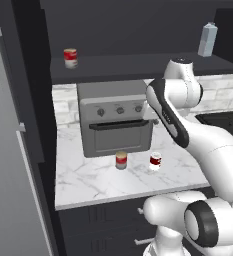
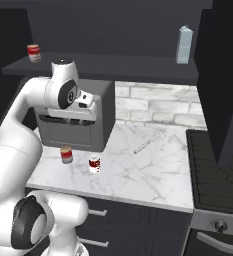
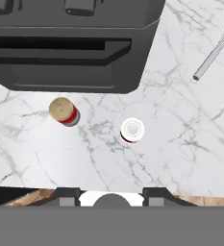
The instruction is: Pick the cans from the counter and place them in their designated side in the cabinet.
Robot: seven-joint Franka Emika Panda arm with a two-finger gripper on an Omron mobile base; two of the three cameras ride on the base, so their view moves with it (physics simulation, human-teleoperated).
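My gripper (image 3: 111, 196) hangs high above the counter (image 3: 180, 144), looking straight down; its two dark tips sit apart at the bottom of the hand view with nothing between them, so the jaws stand wide and hold nothing. Directly below and just ahead of the tips stands the red and white can (image 3: 132, 130), upright, its pale lid facing me; off to the left of it, well apart, stands the can with the red band (image 3: 63, 111), also upright, its tan lid showing. Both rest on the marble, just in front of the grey toaster oven (image 3: 70, 48), touching neither it nor each other. Farther ahead and to my right lies a wire whisk (image 3: 213, 54), flat on the slab. From the base views, the two cans (image 1: 121, 160) (image 1: 155, 161) stand side by side before the oven door; above the oven runs the dark cabinet shelf (image 1: 138, 65), and on it a third red and white can (image 1: 70, 58) stands at the left end, a pale carton (image 1: 207, 40) at the right.
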